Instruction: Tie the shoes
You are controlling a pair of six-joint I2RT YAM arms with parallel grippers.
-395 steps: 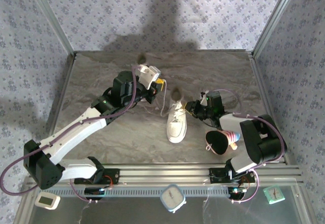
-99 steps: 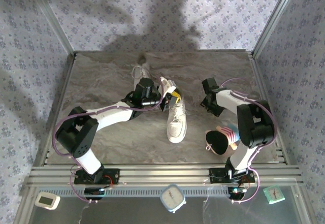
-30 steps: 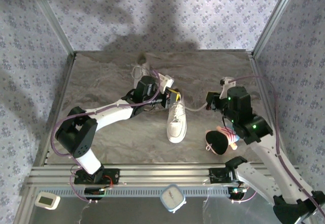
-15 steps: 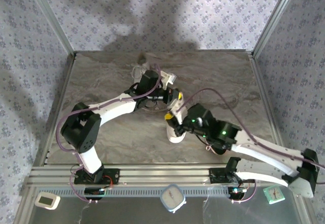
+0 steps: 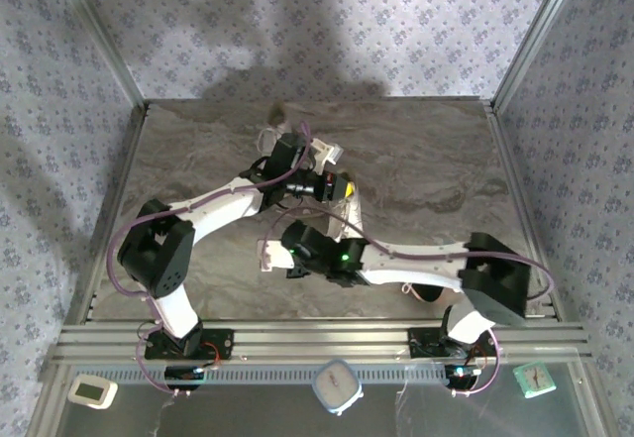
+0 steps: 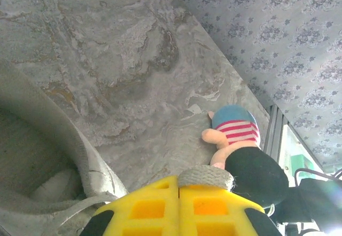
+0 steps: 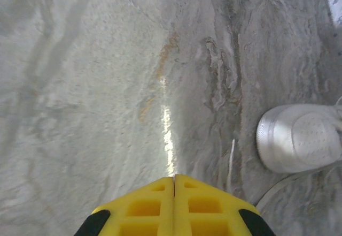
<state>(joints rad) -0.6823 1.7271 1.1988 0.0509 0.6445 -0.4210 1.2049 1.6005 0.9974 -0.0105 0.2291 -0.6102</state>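
Right wrist view: white sneaker (image 7: 299, 137), toe rounded and dimpled; right claw (image 7: 174, 182), left claw (image 6: 179, 190) closed.

1 overhead view; 2 low wrist close-ups

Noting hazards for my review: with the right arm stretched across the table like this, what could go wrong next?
1. The right arm lies over the nearer sneaker and the plush toy; swinging away could drag either one.
2. The left gripper, shut with a lace across its fingertips, sits close above that arm; the two might collide, or the lace might be yanked.
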